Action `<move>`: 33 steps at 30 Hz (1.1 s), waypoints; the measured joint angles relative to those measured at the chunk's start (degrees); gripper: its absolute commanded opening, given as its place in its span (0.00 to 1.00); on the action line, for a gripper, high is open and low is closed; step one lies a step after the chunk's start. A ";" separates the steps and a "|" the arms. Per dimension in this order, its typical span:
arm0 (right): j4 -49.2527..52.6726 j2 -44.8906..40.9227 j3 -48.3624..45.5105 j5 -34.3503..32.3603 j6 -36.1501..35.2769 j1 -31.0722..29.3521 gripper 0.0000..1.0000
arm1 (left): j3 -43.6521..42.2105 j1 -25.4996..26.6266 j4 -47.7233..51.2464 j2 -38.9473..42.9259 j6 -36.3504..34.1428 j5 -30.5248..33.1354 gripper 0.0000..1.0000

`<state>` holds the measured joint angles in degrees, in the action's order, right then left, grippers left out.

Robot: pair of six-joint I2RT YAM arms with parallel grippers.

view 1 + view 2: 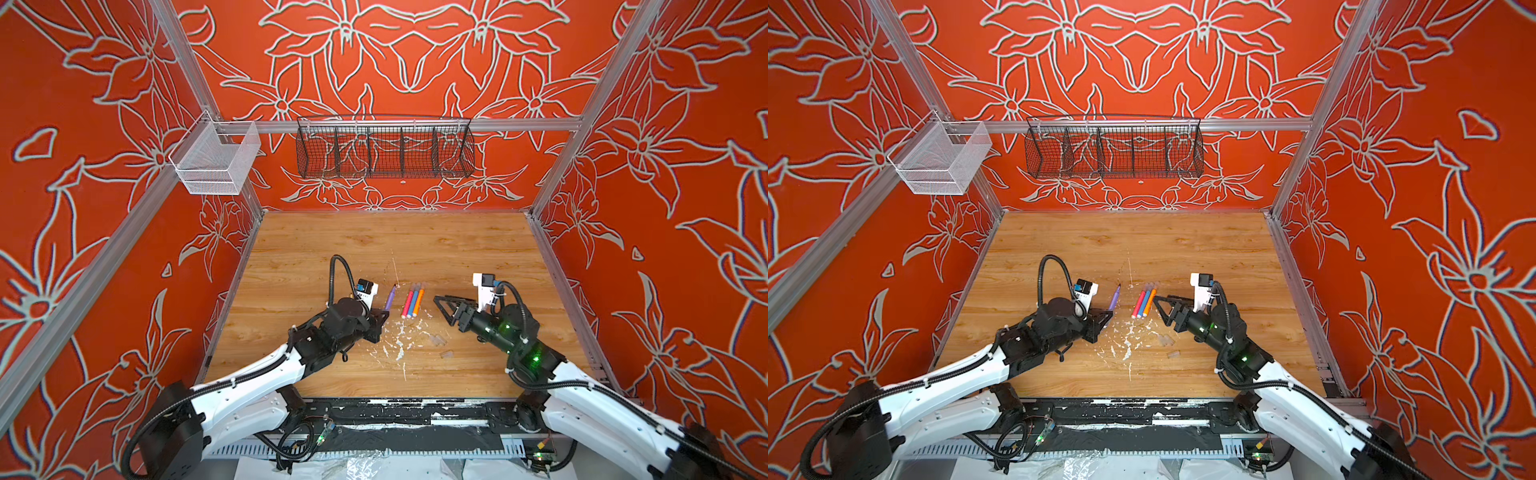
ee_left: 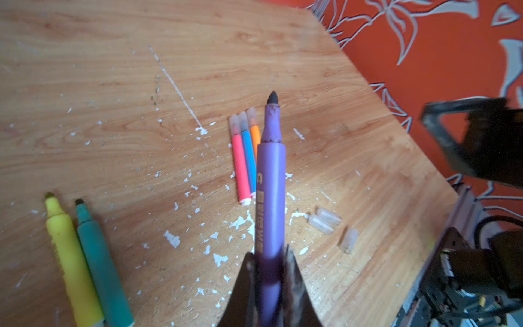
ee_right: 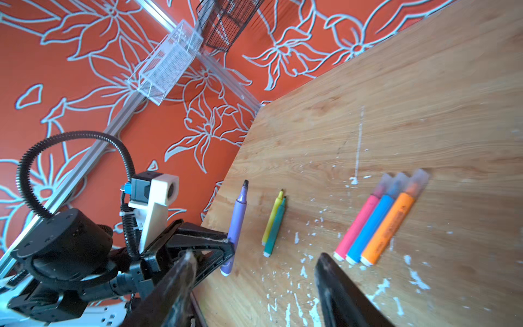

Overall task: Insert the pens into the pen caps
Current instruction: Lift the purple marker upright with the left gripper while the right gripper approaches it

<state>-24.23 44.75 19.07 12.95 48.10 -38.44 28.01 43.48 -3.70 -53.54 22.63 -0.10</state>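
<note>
The left hand (image 1: 380, 316) is pressed together on the back end of the purple pen (image 1: 390, 298), pinching it between both fingers (image 2: 293, 271). The pen is bare at the front, and its dark tip points to the far side, a little above the counter (image 1: 332, 241). It sits left of the middle, apart from the other pens.

Just right of it three pens lie on the counter side by side and touching: the pink pen (image 1: 407, 304), the blue pen (image 1: 413, 303) and the orange pen (image 1: 419, 300). Each has a clear cap on its far end.

The yellow pen (image 2: 70, 254) and the green pen (image 2: 102, 269) lie together on the counter with their tips bare. They show in both wrist views; the left arm covers that spot in both top views.

Three loose caps rest on the counter, near and to the right of the capped trio. Two of them are the touching caps (image 2: 324, 221), and the single cap (image 2: 349, 239) lies just beside the pair.

The right hand (image 1: 441, 310) is spread wide and holds nothing. It hangs over the counter right of the orange pen, its fingers aimed left. White flecks (image 1: 399, 336) dot the wood between the two arms.
</note>
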 measured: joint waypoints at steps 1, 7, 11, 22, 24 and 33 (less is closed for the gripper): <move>-1.27 1.33 0.00 0.00 0.24 -0.79 0.69 | -0.50 0.00 -0.55 1.03 -0.24 -0.57 0.00; -8.61 11.52 1.75 0.00 0.98 -5.29 0.69 | -2.56 0.00 -3.32 4.28 -1.44 -3.78 0.00; -13.92 18.75 4.61 1.20 1.49 -7.61 0.67 | -2.84 0.02 -3.65 5.66 -1.99 -5.09 0.00; -22.01 32.50 12.87 5.14 2.64 -9.68 0.45 | -4.61 0.02 -5.40 6.97 -2.71 -7.56 0.00; -23.74 34.42 13.42 6.01 3.30 -9.81 0.34 | -4.61 0.02 -5.53 6.97 -2.71 -7.63 0.00; -27.45 38.49 14.16 7.65 5.33 -9.86 0.01 | -4.92 0.02 -5.99 6.91 -3.30 -6.93 0.18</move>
<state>-51.68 83.24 33.23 20.60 53.43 -48.29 23.09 43.51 -9.69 -46.63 19.33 -7.03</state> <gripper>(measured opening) 0.176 0.145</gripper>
